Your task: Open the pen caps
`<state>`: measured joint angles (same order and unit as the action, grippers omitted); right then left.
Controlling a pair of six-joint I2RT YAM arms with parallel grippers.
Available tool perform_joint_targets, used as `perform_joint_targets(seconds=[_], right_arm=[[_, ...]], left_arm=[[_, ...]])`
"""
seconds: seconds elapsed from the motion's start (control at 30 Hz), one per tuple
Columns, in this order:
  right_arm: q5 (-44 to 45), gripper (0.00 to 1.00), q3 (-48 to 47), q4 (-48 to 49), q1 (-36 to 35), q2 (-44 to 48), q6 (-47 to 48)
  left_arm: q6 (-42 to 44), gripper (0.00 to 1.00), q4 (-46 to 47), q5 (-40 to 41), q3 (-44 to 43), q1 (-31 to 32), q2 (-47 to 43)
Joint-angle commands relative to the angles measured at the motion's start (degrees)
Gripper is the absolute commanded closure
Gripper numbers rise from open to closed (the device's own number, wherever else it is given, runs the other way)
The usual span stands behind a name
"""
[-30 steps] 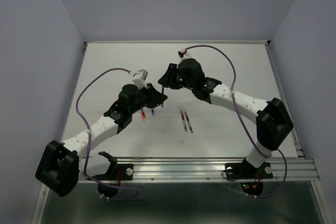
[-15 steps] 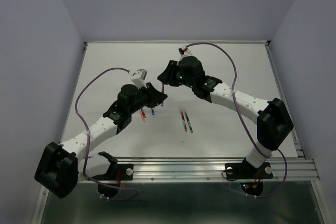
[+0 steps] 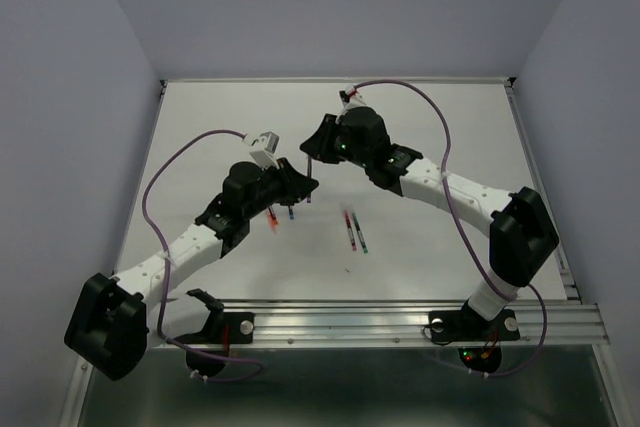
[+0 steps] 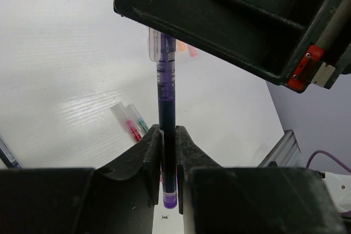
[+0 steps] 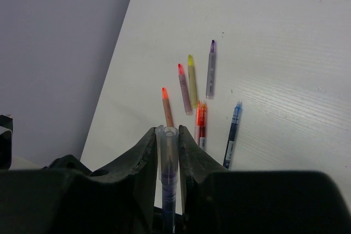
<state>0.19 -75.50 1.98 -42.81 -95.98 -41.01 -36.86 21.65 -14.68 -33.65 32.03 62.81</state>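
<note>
A dark purple pen stands upright between the two arms above the table. My left gripper is shut on its lower body, and the purple end sticks out below the fingers. The pen's pale translucent cap sits at its top end, and my right gripper is shut on it with both fingers pressed against its sides. From above, the left gripper and the right gripper meet at the pen over the middle of the table.
Several pens lie on the white table below the right wrist: orange, red-tipped, yellow, purple-tipped, orange-red and blue. A red and a green pen lie right of centre. More pens lie under the left arm.
The right gripper has shifted slightly up and to the left, settling over the pen's top end. The left arm and the pen have barely moved.
</note>
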Motion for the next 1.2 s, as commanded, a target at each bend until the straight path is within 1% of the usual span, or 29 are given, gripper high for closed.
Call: perform_joint_targets(seconds=[0.0, 0.07, 0.13, 0.2, 0.3, 0.4, 0.47, 0.57, 0.67, 0.7, 0.73, 0.77, 0.8, 0.83, 0.87, 0.9, 0.93, 1.03, 1.07, 1.13, 1.17], right_arm=[[4.3, 0.99, -2.6, 3.6, 0.0, 1.1, 2.4], [6.7, 0.99, -3.7, 3.6, 0.5, 0.6, 4.0], [8.3, 0.99, -4.8, 3.7, 3.2, 0.2, 4.9], [9.0, 0.99, -6.1, 5.0, 5.4, -0.4, 5.4], [9.7, 0.99, -9.0, 7.3, 10.9, -2.2, 7.1], [8.0, 0.99, -12.4, 10.0, 14.7, -4.6, 7.9], [6.9, 0.99, -14.4, 10.0, 15.8, -5.7, 8.1], [5.9, 0.99, -16.1, 9.6, 16.4, -6.2, 8.5], [5.4, 0.99, -11.4, 8.2, 17.0, -3.4, 11.5], [5.0, 0.99, -9.5, 6.6, 17.0, -2.5, 12.5], [4.6, 0.99, -6.2, 5.0, 17.0, -1.1, 14.9], [4.1, 0.97, -4.6, 3.1, 17.0, -0.5, 15.6], [4.0, 0.96, -2.9, -0.4, 17.0, -0.2, 16.3], [4.3, 0.95, -0.3, -2.0, 17.0, 0.1, 17.4], [4.4, 0.95, 0.8, -6.4, 17.0, 0.1, 18.0], [4.7, 0.95, 1.8, -6.5, 17.0, 0.0, 18.8], [5.7, 0.95, 2.7, -9.4, 17.0, -0.2, 18.9], [6.8, 0.94, 6.3, -11.8, 17.0, -0.2, 19.6], [6.6, 0.93, 7.9, -11.8, 17.0, 0.0, 19.7], [6.1, 0.90, 8.7, -12.0, 17.0, -0.5, 21.2], [6.2, 0.90, 8.7, -12.6, 17.0, -1.1, 21.7]], left_arm=[[-0.7, 1.00, 3.1, -1.4, 1.6, 0.4, -3.1], [-1.5, 1.00, 2.9, -2.8, 3.3, 0.5, -4.3], [-2.5, 1.00, 2.3, -4.3, 5.5, 1.0, -6.0], [-3.1, 1.00, 1.6, -4.1, 7.2, 1.8, -7.3], [-4.3, 1.00, -1.0, -2.9, 10.7, 3.3, -9.7], [-6.2, 1.00, -2.0, -2.9, 13.0, 4.3, -12.2], [-6.5, 1.00, -2.4, -2.8, 13.6, 4.5, -13.0], [-7.3, 1.00, -4.2, -0.8, 14.0, 4.7, -14.4], [-8.3, 1.00, -9.0, 5.3, 12.2, 4.6, -14.3], [-9.0, 1.00, -10.8, 9.8, 10.0, 4.6, -13.7], [-9.4, 1.00, -14.7, 12.0, 8.9, 4.6, -11.8], [-9.6, 1.00, -16.8, 14.0, 7.5, 4.6, -10.6], [-10.7, 1.00, -20.4, 19.2, 4.5, 4.5, -9.2], [-10.7, 1.00, -21.5, 20.6, 2.9, 4.4, -6.1], [-11.0, 1.00, -23.7, 23.1, -0.4, 4.3, -4.5], [-11.0, 1.00, -25.4, 24.0, -0.5, 4.1, -2.6], [-10.6, 1.00, -28.5, 25.0, -3.7, 3.6, 1.0], [-11.2, 1.00, -34.5, 28.9, -9.4, 2.7, 7.6], [-11.6, 1.00, -35.8, 29.6, -10.5, 2.4, 8.8], [-11.6, 1.00, -36.8, 29.8, -12.0, 1.9, 11.9], [-11.4, 1.00, -36.8, 29.6, -12.4, 1.1, 12.7]])
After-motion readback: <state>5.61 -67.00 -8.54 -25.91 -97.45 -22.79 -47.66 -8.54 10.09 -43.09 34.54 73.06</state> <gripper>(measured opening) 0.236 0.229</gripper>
